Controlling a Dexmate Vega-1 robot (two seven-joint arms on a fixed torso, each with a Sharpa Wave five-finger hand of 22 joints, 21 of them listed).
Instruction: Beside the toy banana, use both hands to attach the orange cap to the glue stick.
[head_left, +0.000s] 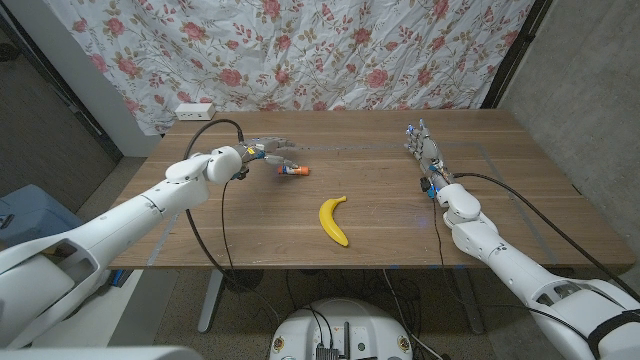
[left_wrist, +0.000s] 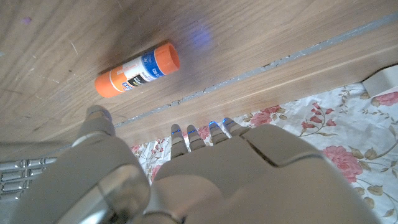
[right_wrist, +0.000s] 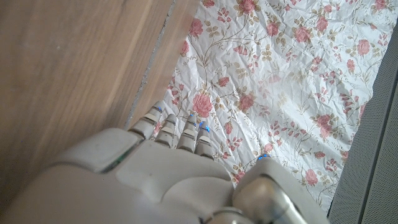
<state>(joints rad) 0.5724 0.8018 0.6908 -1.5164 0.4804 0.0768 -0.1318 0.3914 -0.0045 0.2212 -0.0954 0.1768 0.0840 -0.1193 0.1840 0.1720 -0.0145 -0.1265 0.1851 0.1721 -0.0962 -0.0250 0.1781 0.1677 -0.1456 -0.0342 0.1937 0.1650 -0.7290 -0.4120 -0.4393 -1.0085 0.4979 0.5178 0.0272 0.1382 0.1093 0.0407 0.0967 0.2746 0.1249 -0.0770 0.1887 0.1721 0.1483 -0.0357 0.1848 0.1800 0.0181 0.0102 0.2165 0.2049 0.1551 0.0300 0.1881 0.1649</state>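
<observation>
Wooden table (head_left: 500, 200): glue stick (head_left: 293, 171) with orange cap (left_wrist: 166, 59) fitted, lying on its side beyond the toy banana (head_left: 334, 220). Left hand (head_left: 262, 156) just beside the stick, fingers spread, holding nothing. Right hand (head_left: 424, 148) well apart, level, fingers extended, empty.

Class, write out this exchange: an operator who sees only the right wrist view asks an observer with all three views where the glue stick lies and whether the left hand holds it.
Operator: Where is the glue stick?
Observer: The glue stick lies on the table, behind the toy banana, towards the robot's left.
Operator: Does the left hand hold it?
Observer: No. The left hand holds nothing, and its fingers are apart from the stick.
</observation>
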